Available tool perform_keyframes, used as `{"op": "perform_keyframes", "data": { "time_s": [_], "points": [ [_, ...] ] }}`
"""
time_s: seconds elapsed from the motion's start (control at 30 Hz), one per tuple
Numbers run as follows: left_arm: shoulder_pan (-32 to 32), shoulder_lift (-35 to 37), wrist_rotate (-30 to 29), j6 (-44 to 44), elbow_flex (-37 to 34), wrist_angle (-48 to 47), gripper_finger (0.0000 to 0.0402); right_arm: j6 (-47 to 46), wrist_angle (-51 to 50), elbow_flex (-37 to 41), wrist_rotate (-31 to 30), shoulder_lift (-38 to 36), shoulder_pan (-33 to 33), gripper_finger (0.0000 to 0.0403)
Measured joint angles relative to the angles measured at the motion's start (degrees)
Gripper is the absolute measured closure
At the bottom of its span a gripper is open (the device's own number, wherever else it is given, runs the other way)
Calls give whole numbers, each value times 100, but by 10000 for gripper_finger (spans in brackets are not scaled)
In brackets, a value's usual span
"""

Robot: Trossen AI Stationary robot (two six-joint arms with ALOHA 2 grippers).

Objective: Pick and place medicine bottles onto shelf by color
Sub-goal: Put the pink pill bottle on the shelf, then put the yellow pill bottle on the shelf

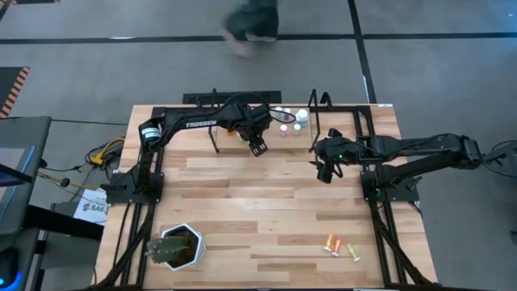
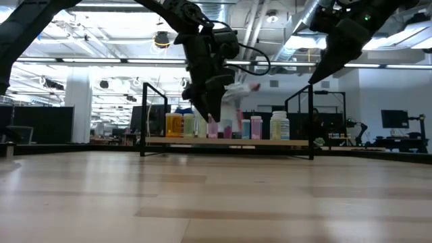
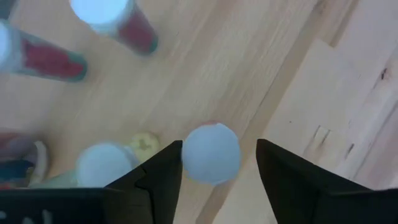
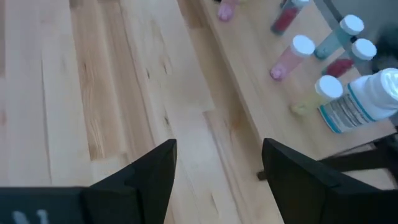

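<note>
Left gripper (image 3: 217, 180) fingers spread around an upright white-capped bottle (image 3: 211, 154) on the shelf (image 3: 186, 81).

I count two arms of mine over one light-wood table (image 1: 266, 194), each ending in one two-fingered gripper: my left gripper (image 1: 258, 148) and my right gripper (image 1: 325, 173). One narrow shelf (image 2: 226, 141) stands at the table's far edge. From table height I make out roughly seven or eight small medicine bottles (image 2: 256, 127) in a row on it; some overlap, so the exact number is unclear. Three more small bottles, one reddish between two yellowish ones, lie on the table near the front. One green spiky plant (image 1: 174, 246) sits in one white pot.
</note>
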State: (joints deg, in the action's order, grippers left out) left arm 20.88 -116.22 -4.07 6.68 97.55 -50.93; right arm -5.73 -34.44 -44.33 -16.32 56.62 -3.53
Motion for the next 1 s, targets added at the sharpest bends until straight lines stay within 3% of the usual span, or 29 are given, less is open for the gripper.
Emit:
{"op": "perform_keyframes", "data": {
  "time_s": [0.27,0.43,0.57,0.67,0.77,1.0],
  "points": [
    [0,1,-549,-108,834,-269,209,69,-780,-460,13,-9,0,143],
    [-143,11,-119,-110,1241,-359,209,-485,-1474,-466,177,-9,2,143],
    [-518,9,366,-106,1242,-433,209,-1168,-1995,-466,966,-93,180,143],
    [-937,9,513,-138,1193,-398,209,-1564,-2157,-466,1472,-136,579,143],
    [-1384,4,483,-107,1182,-404,209,-1849,-2274,-457,1513,-108,1099,143],
    [-2307,4,418,191,1183,-630,209,-1255,-2119,-344,1510,93,2519,143]
  ]
}}
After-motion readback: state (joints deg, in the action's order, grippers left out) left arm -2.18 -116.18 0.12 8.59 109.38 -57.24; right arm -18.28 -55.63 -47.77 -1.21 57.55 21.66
